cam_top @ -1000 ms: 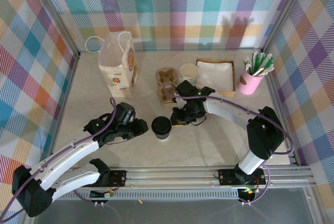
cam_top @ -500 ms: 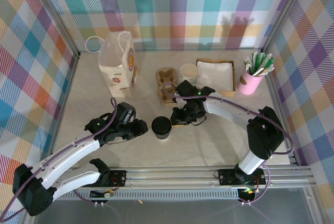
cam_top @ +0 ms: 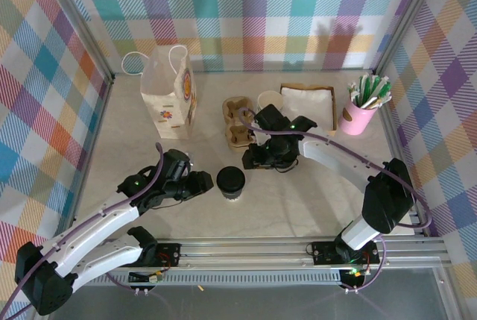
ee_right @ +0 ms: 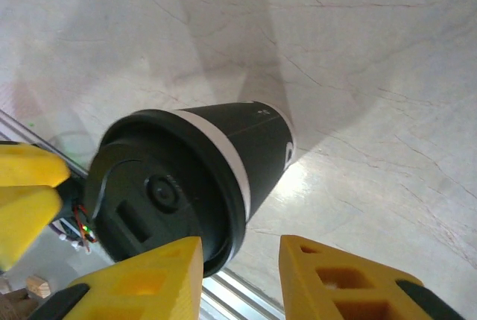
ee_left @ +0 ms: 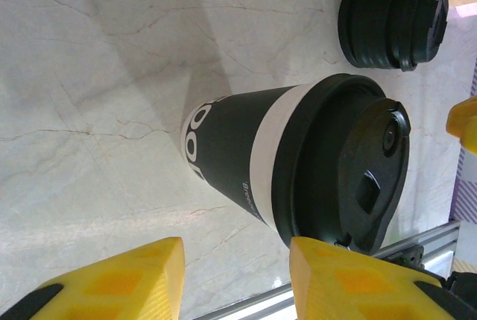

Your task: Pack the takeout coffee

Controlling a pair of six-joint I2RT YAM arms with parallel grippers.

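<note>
The takeout coffee (cam_top: pixel 231 181), a dark grey paper cup with a black lid, stands upright on the table between my two grippers. My left gripper (cam_top: pixel 206 184) hangs just left of it, open. In the left wrist view the cup (ee_left: pixel 246 152) lies just beyond the open left gripper (ee_left: pixel 235 275), whose right finger (ee_left: pixel 358 283) is close to the lid's rim. My right gripper (cam_top: pixel 250 162) hovers behind and to the right of the cup, open. In the right wrist view the cup (ee_right: pixel 223 148) sits ahead of the right gripper (ee_right: pixel 238 279), with nothing between the jaws.
A white paper bag (cam_top: pixel 170 92) stands at the back left. A cardboard cup carrier (cam_top: pixel 237 122), a tray of napkins (cam_top: pixel 307 104) and a pink cup of packets (cam_top: pixel 361 107) line the back. A low stack of black lids (ee_left: pixel 395 10) lies near the coffee.
My right gripper has pulled back from the cup toward the far side and its jaws have spread. The left jaws have widened slightly. The cup has stayed put.
</note>
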